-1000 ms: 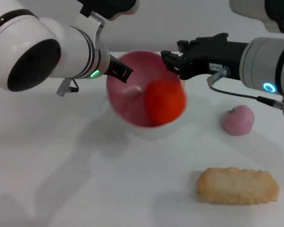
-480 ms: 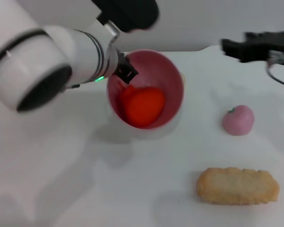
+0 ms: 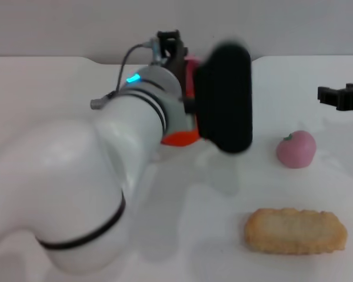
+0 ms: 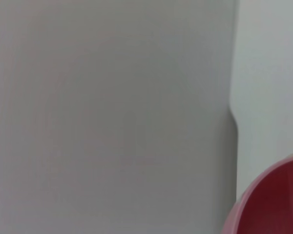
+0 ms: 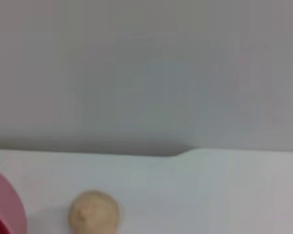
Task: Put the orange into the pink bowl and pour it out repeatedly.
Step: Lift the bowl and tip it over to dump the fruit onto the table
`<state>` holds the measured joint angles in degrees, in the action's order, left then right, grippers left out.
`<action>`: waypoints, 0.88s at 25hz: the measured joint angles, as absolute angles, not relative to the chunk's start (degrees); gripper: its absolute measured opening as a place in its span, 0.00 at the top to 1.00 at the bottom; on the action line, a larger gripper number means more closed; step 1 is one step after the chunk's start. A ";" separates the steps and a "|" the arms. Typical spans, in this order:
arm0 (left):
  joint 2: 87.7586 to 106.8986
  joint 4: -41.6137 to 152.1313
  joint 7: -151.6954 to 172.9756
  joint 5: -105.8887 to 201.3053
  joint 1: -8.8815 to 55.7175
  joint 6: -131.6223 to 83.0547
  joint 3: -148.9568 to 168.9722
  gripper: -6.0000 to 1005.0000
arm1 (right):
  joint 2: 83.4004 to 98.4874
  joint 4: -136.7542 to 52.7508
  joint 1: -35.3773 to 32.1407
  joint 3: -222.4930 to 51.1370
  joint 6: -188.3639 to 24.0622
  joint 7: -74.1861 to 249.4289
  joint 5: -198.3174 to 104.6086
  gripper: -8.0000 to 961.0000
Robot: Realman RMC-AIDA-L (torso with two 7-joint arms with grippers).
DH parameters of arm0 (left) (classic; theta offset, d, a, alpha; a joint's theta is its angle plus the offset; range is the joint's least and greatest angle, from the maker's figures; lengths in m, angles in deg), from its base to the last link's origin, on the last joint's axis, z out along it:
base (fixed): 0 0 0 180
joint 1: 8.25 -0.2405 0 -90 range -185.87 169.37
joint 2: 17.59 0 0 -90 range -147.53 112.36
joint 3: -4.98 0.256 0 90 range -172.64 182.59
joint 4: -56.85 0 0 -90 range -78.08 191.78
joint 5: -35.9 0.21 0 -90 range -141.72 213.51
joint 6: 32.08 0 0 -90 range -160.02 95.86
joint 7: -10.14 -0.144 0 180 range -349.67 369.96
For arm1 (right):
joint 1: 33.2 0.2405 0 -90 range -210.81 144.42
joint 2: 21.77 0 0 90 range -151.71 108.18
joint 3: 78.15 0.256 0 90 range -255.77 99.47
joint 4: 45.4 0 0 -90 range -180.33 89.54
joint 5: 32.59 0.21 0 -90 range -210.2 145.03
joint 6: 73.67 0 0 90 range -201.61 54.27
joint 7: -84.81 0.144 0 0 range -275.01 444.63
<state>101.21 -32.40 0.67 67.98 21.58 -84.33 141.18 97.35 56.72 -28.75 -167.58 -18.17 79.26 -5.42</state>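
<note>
In the head view my left arm (image 3: 135,135) fills the middle and covers most of the pink bowl (image 3: 190,75); only a strip of its rim shows beside the wrist. Below the wrist a sliver of the orange (image 3: 179,138) shows; whether it lies inside the bowl is hidden. My left gripper (image 3: 175,56) is at the bowl's far side, mostly hidden by its own wrist. The left wrist view shows only part of the pink bowl (image 4: 276,204) at close range. My right gripper (image 3: 340,97) hangs at the far right edge, away from the bowl.
A small pink fruit with a green stem (image 3: 295,148) sits on the white table at the right. A long beige biscuit (image 3: 295,230) lies near the front right. In the right wrist view a small beige bun (image 5: 94,212) sits beside the pink bowl's edge (image 5: 7,209).
My left arm has swung up and turned over the bowl, now covering the bowl and orange that were in plain sight. The right gripper has pulled back to the right edge.
</note>
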 joint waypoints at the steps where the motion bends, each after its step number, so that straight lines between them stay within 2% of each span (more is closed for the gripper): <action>1: 101.21 -31.98 -0.28 69.01 21.37 -83.64 141.91 0.96 | 97.32 56.27 -28.64 -167.59 -18.23 79.20 -5.42 0.41; 17: 101.42 -26.81 -5.67 98.39 19.10 -79.43 153.41 0.96 | 97.07 53.69 -25.48 -167.53 -18.16 79.14 -5.33 0.40; 22: 101.43 -25.53 -6.05 99.29 19.39 -78.90 153.81 0.96 | 97.06 53.18 -24.92 -167.71 -18.11 79.35 -5.33 0.40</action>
<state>101.43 -25.53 -6.05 99.29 19.39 -78.90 153.81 97.06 53.18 -24.92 -167.71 -18.11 79.35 -5.33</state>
